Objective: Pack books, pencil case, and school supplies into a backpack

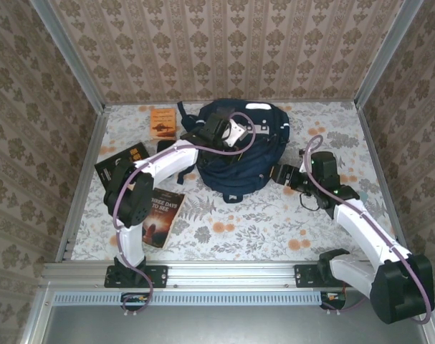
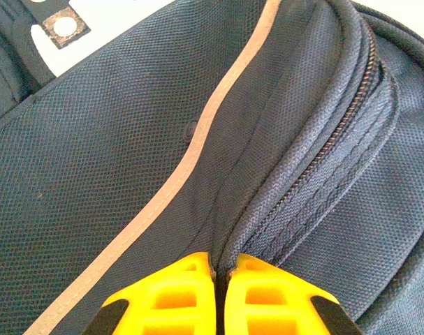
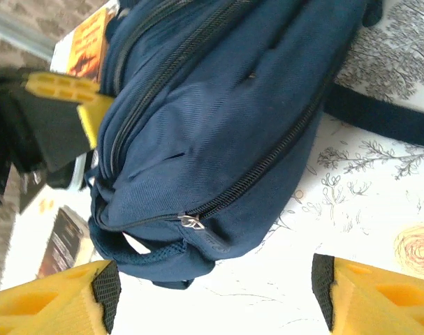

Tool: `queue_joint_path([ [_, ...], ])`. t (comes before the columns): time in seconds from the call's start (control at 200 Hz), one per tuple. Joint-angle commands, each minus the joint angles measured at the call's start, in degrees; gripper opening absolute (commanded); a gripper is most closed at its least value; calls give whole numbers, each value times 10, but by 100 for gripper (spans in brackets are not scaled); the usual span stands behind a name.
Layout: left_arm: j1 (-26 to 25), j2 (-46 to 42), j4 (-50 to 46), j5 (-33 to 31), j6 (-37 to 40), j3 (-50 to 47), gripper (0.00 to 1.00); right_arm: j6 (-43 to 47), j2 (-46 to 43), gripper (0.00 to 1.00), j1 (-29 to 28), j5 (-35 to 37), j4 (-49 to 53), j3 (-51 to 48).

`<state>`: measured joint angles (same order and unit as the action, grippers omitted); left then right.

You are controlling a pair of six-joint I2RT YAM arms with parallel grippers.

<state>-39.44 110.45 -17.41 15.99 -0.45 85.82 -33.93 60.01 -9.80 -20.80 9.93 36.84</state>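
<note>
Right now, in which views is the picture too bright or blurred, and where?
Top external: even light, only soft shadows on the table, the backpack sharp. Left wrist: fabric weave crisp, upper left corner blown out white. Right wrist: the table beside the backpack washed out by glare; the orange book at upper left in soft focus.

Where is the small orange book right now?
In the top view, the orange book lies at the table's far left, just left of the backpack, beyond the black book.
</note>
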Motion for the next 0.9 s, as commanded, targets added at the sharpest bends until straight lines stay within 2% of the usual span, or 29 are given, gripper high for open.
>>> queue_joint_path([
  [0.0,5,-38,29,22,-10,-2,2,-118,37,76,12,-37,24,42],
  [0.15,6,-43,32,32,-10,-9,2,-219,121,71,21,-100,-62,60],
  [0.22,5,-46,34,37,-9,-13,2,-233,146,68,20,-96,-81,73],
  [0.305,5,-48,33,43,-5,-18,2,-219,173,64,20,-71,-58,102],
  [0.515,4,-45,20,49,4,-16,2,-181,244,43,18,-74,-33,151],
  [0.705,4,-44,15,42,5,-10,2,-175,268,32,11,-87,-33,154],
  [0.82,4,-43,8,35,-3,-3,3,-189,268,13,5,-110,-72,139],
  [0.89,5,-43,-5,21,-20,7,10,-202,262,4,-1,-123,-109,128],
])
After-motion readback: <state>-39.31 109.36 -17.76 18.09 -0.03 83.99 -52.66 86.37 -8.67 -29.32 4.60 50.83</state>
